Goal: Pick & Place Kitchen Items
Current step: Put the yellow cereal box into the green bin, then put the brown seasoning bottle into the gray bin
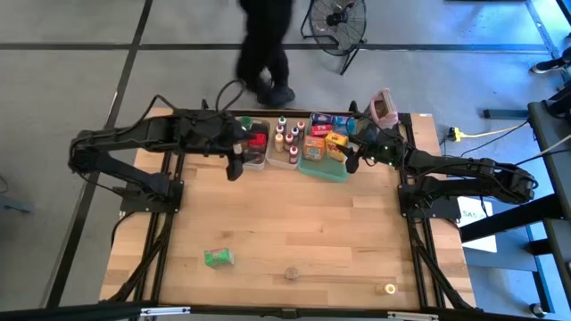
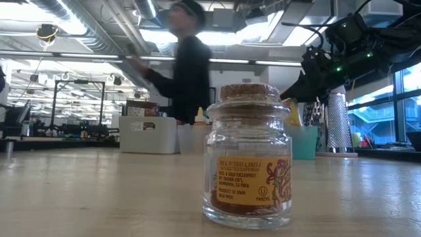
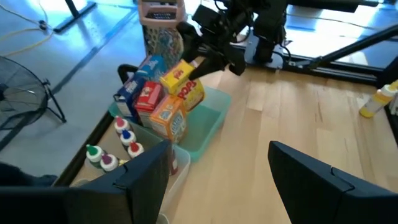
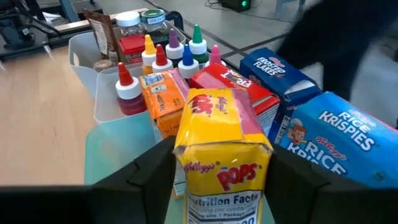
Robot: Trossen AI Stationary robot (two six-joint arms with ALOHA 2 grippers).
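Low view shows a small clear glass jar with a cork lid (image 2: 248,155) standing at the near edge of the tabletop (image 1: 294,223), with a green box (image 1: 217,258) lying to its left in the high view. At the far edge, the right gripper (image 4: 221,171) has its jaws pinching a yellow Pops cereal box (image 4: 221,162) over the flat green tray (image 3: 208,127). Left of it, the left gripper (image 3: 217,171) hovers beside the clear plastic tubs (image 1: 257,156), jaws spread with nothing between them.
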